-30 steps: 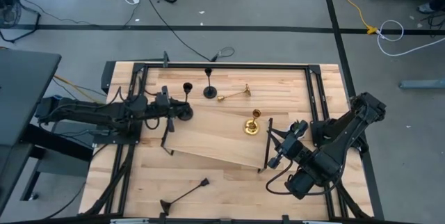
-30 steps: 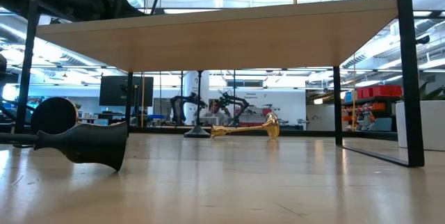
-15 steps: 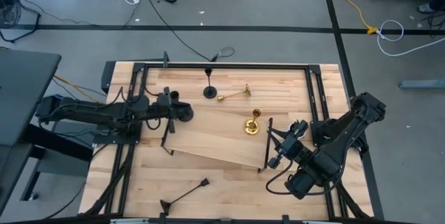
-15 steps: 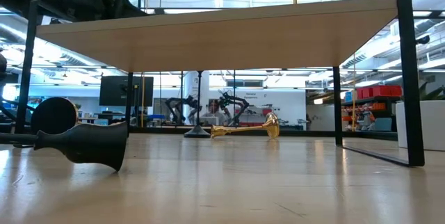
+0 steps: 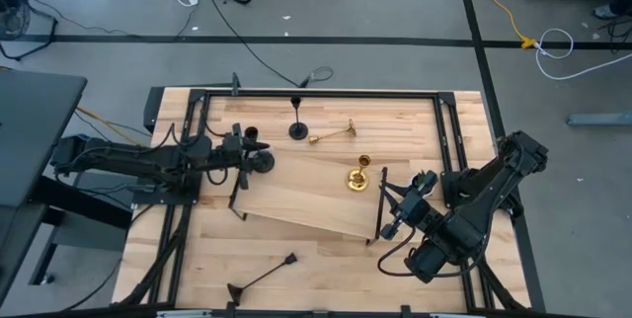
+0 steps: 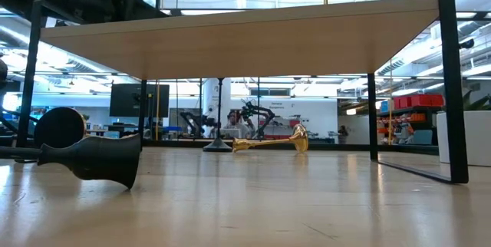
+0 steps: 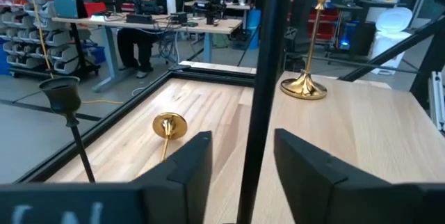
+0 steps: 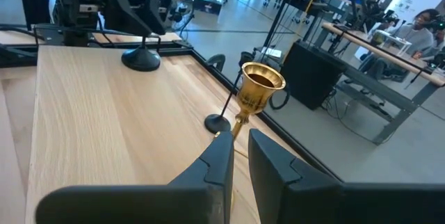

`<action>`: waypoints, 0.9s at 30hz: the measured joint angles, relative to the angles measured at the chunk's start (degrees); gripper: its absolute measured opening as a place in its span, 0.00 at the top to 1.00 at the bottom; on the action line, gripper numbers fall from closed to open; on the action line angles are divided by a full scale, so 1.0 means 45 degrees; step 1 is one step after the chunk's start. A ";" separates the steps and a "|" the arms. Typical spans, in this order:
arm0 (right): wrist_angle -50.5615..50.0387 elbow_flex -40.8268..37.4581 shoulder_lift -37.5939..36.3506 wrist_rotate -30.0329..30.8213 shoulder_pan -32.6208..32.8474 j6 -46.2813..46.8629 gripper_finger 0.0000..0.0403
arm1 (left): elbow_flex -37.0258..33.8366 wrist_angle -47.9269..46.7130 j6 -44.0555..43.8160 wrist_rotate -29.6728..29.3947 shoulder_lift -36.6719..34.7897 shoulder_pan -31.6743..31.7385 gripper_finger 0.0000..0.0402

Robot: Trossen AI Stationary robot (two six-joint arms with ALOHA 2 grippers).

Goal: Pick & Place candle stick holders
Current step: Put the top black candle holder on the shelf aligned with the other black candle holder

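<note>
Jaws apart around black candlestick, left gripper level over raised board

A robotics lab: other robot arms on benches, shelves of parts bins, and a person at a cluttered desk.

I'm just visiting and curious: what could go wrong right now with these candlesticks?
The left gripper, open, straddles the thin stem of the black candlestick near the edge of the raised board; a crooked retreat could topple it off. The right gripper sits close to the standing gold candlestick and might nudge it.
</note>
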 joint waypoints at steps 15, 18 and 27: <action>-0.0093 0.0000 0.0000 -0.0097 0.0000 -0.0007 0.88 | 0.2373 -0.5972 -0.0114 -0.0068 -0.1290 0.0000 0.43; -0.0118 0.0000 -0.0002 -0.0097 0.0000 -0.0012 0.88 | 0.3056 -0.7420 -0.0107 -0.0111 -0.1803 0.0000 0.44; -0.0146 -0.0291 -0.0010 -0.0043 -0.0030 -0.0007 0.88 | 0.4557 -1.2114 -0.0418 -0.2393 -0.3173 0.0000 0.44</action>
